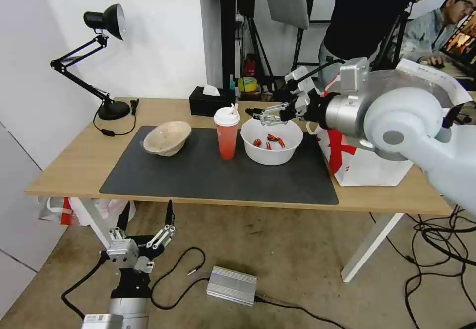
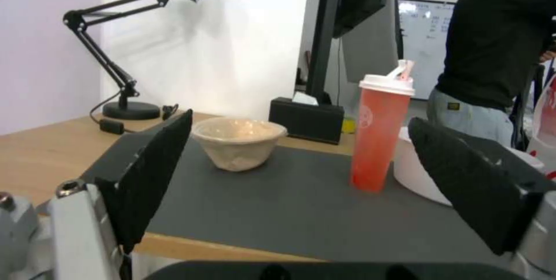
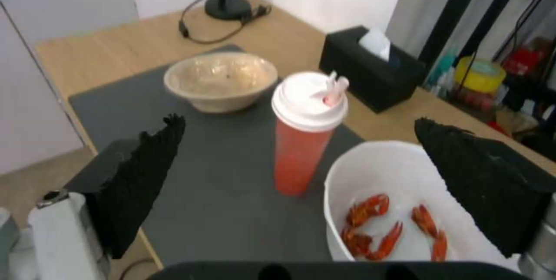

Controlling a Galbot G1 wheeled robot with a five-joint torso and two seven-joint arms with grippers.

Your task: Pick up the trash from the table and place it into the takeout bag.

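On the dark mat (image 1: 208, 175) of the light-wood table (image 1: 79, 160) stand three pieces of trash. The beige pulp bowl (image 1: 167, 138) is at the left, the red cup with a white lid (image 1: 226, 135) in the middle, and the white bowl with red scraps (image 1: 271, 143) at the right. The white and red takeout bag (image 1: 367, 163) stands right of the mat, partly hidden by my right arm. My right gripper (image 1: 261, 114) hovers open over the white bowl's (image 3: 394, 184) far rim, beside the cup (image 3: 304, 141). My left gripper (image 1: 147, 220) is held open in front of the table's front edge, higher than the table top.
A black desk lamp (image 1: 106, 21) and its cord occupy the table's back left. A black tissue box (image 1: 210, 101) sits behind the cup. Under the table are a small red-and-white plastic bag (image 1: 59, 210), a silver box (image 1: 231, 285) and cables. People are behind the bag.
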